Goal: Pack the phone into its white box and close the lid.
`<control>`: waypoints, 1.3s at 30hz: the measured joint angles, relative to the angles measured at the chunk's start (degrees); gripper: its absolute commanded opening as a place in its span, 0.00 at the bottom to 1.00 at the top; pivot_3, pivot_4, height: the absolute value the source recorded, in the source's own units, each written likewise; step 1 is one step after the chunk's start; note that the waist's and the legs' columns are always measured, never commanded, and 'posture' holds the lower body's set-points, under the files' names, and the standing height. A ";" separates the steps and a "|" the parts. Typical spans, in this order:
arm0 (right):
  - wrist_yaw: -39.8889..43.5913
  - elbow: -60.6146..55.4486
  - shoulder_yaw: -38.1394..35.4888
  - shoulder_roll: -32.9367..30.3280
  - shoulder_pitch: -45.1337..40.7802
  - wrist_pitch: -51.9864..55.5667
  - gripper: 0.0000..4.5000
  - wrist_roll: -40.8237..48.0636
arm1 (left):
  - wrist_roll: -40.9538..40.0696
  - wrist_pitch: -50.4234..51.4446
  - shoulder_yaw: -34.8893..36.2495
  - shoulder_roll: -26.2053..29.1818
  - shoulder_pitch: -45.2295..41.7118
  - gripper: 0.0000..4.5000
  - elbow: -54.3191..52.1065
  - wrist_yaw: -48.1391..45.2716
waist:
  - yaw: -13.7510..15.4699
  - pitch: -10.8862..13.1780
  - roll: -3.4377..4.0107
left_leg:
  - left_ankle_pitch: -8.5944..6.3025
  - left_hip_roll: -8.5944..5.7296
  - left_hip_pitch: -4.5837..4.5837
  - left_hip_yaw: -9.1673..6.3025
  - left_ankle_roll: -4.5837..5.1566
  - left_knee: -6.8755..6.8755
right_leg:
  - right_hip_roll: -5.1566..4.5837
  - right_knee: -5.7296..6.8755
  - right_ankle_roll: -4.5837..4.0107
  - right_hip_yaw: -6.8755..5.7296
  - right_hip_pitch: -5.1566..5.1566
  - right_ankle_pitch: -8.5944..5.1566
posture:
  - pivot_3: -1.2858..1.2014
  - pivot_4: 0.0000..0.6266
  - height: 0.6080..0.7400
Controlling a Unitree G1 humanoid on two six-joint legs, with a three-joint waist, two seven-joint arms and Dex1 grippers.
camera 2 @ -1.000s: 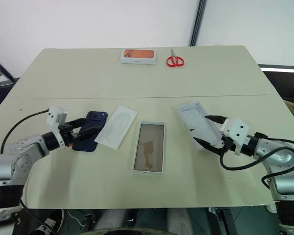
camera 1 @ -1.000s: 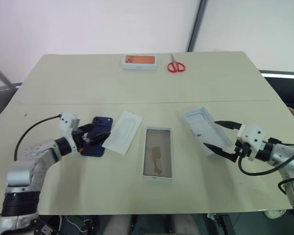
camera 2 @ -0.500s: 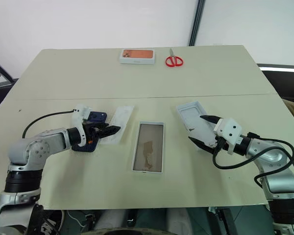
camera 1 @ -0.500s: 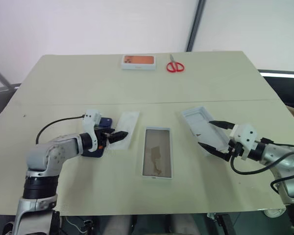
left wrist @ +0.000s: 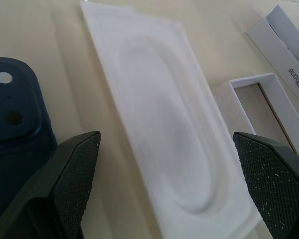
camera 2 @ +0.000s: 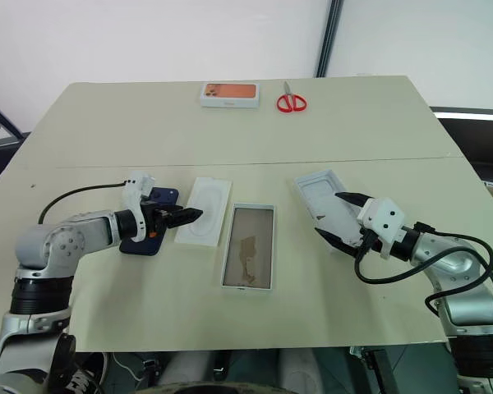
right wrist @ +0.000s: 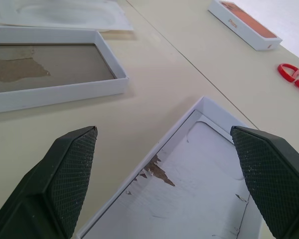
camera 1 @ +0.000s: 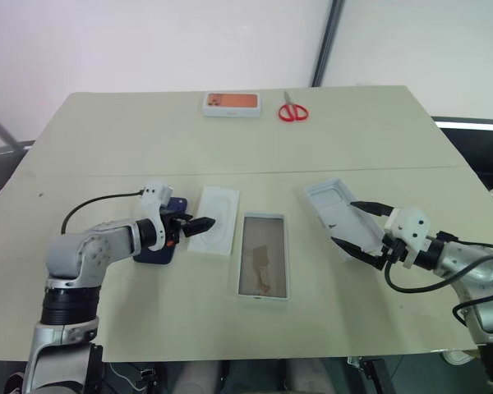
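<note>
The dark navy phone (camera 1: 154, 249) lies flat at the table's left, partly hidden under my left gripper (camera 1: 199, 223); its camera corner shows in the left wrist view (left wrist: 15, 114). That gripper is open and empty, its fingertips reaching over a flat white card with an oval outline (camera 1: 217, 220). The white box (camera 1: 265, 216), with a brownish floor, lies open in the middle. To its right the lid (camera 1: 329, 199) lies underside up. My right gripper (camera 1: 345, 222) is open, with one finger on each side of the lid's near end, and holds nothing.
A small orange-topped white box (camera 1: 232, 103) and red scissors (camera 1: 294, 109) lie at the table's far edge. A seam runs across the table (camera 1: 353, 131) behind the work area. The card sits close between the phone and the white box.
My left gripper swung right, off the phone and over the white card. The card turned straighter and sits nearer the white box. The right gripper kept still.
</note>
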 measured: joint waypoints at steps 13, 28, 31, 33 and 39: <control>-0.13 0.07 1.49 0.21 -1.43 0.00 1.00 -0.87 | -4.17 7.57 4.78 -6.47 -2.59 1.00 3.66 3.07 | 0.39 -0.01 0.01 | 0.00 -0.04 0.02 -0.02 0.00 0.05 | -0.01 0.00 0.00 -0.05 0.09 0.00 | 0.52 0.24 1.00; -0.48 -0.59 1.69 0.18 -1.47 0.15 1.00 -1.07 | -6.90 12.77 12.11 -12.23 -3.82 0.04 9.58 7.87 | 0.48 -0.02 -0.01 | 0.00 -0.08 0.05 -0.02 -0.01 0.06 | -0.05 0.00 0.02 -0.06 0.14 0.00 | 0.52 0.24 1.00; -0.63 -0.71 1.94 0.19 -1.47 0.15 1.00 -1.08 | -7.35 12.86 12.10 -12.31 -3.90 0.01 9.27 8.22 | 0.42 -0.04 0.02 | 0.00 -0.07 0.16 -0.02 -0.01 0.05 | -0.04 0.00 0.02 -0.05 0.24 0.00 | 0.52 0.24 1.00; -0.69 -0.71 1.99 0.19 -1.48 0.15 1.00 -1.10 | -7.47 12.76 12.07 -12.17 -3.84 0.01 9.23 8.39 | 0.31 -0.05 0.04 | 0.00 -0.07 0.16 -0.02 -0.01 0.04 | -0.05 0.00 0.02 -0.05 0.24 -0.01 | 0.52 0.24 1.00; -0.68 -0.76 2.06 0.19 -1.59 0.17 1.00 -1.09 | -8.77 13.41 13.79 -12.20 -3.94 0.01 9.77 8.51 | 0.22 -0.04 0.02 | 0.00 -0.06 0.16 -0.02 -0.01 0.03 | -0.04 0.00 0.02 -0.05 0.22 -0.01 | 0.52 0.24 1.00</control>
